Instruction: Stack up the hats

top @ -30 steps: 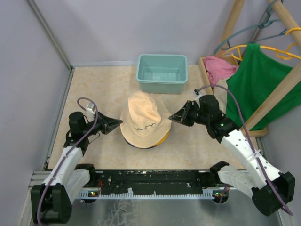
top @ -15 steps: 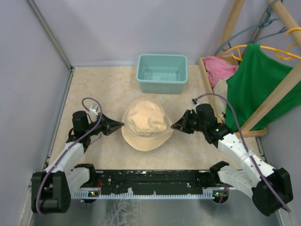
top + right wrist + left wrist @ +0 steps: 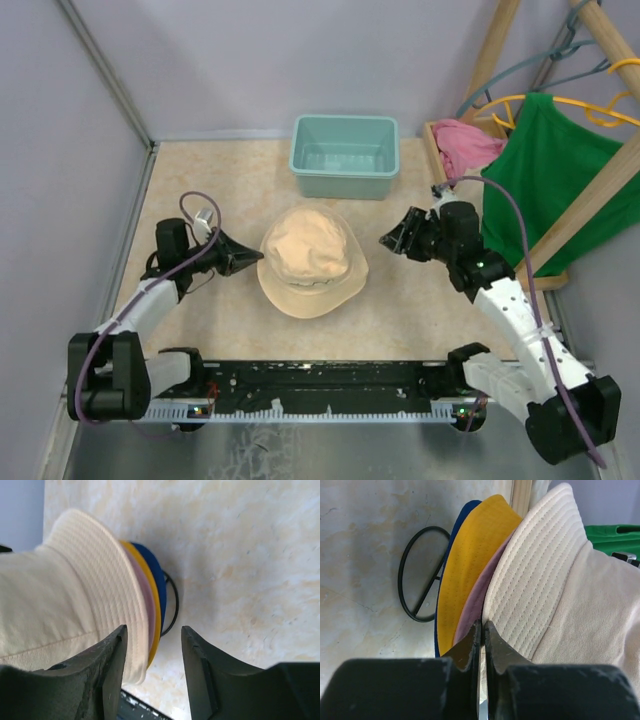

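The beige hat (image 3: pixel 312 262) lies on top of a stack in the middle of the table. In the left wrist view the beige hat (image 3: pixel 555 580) covers pink (image 3: pixel 480 600), yellow-orange (image 3: pixel 470 565) and navy (image 3: pixel 466 509) brims. My left gripper (image 3: pixel 252 262) is at the stack's left edge. Its jaws (image 3: pixel 482 626) are pressed together at the beige brim's edge. My right gripper (image 3: pixel 387 240) is open and empty, a little right of the stack. In the right wrist view (image 3: pixel 152 637) it faces the beige (image 3: pixel 75 595), yellow-orange (image 3: pixel 156 622) and navy (image 3: pixel 157 575) brims.
A teal tub (image 3: pixel 345 155) stands behind the stack. A wooden rack at the right holds a green shirt (image 3: pixel 550 180) on a hanger and a pink cloth (image 3: pixel 465 145). A black ring (image 3: pixel 417 575) lies on the table under the stack. Walls close the left and back.
The beige hat, held tilted above the stack a second ago, now lies flat on it. My right gripper has opened and drawn back to the right. My left gripper stays at the brim.
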Available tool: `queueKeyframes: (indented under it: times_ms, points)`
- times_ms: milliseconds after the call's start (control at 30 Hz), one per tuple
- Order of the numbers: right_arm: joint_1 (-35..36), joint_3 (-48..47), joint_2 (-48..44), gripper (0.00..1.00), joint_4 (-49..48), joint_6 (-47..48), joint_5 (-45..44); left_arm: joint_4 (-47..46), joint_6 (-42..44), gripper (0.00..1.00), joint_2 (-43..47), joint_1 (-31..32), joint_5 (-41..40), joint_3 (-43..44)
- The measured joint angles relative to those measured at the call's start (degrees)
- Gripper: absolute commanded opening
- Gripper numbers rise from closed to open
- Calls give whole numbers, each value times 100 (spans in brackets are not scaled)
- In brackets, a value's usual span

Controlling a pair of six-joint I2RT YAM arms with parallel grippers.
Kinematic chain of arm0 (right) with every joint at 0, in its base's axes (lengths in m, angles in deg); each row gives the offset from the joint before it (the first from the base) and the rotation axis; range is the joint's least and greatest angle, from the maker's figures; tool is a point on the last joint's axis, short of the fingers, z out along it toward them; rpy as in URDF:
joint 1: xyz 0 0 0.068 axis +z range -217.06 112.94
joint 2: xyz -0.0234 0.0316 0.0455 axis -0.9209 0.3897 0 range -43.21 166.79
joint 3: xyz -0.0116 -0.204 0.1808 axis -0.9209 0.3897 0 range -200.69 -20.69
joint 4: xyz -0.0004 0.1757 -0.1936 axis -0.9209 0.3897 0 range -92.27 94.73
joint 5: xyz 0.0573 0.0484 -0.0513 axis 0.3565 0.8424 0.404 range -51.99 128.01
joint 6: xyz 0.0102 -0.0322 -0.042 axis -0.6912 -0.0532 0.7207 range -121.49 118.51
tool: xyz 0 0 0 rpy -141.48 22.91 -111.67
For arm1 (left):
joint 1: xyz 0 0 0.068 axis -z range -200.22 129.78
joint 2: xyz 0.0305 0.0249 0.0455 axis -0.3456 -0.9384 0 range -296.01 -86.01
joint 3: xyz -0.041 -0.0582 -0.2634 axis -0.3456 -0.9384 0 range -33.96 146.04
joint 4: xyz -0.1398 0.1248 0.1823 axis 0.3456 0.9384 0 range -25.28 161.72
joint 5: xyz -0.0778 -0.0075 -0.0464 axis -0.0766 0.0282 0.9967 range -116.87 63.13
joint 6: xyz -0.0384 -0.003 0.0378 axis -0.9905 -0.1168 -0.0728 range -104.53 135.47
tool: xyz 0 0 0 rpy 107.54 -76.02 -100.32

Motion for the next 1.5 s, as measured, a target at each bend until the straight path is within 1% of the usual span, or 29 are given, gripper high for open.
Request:
queueKeyframes:
  times_ms: [133,233,333,400,533,767,900,1267,1500]
  points:
    - [-627,-4,20,49,-319,107,645,155,208,9,-382,-42,133,225]
    - [-898,63,254,49,-968,42,1469,284,367,9,-719,-63,264,457]
    - [-1008,262,741,50,-1954,-275,2374,391,476,9,-964,-63,361,638]
    - [-1029,446,1132,53,-2597,-551,2885,463,564,9,-1088,-63,411,763]
    - [-1034,710,1744,54,-3390,-911,3510,579,702,8,-1309,-74,470,1010]
    - [-1034,896,2243,56,-4636,-1375,4037,713,765,8,-1399,-85,503,1113]
    - [-1034,1021,2430,56,-5136,-1602,4190,748,765,8,-1399,-85,503,1113]
    - [-1023,1043,2664,58,-5554,-1714,4288,741,750,8,-1397,-85,503,1113]
    - [-892,1043,2804,60,-5659,-1742,4288,719,713,7,-1397,-85,505,1113]
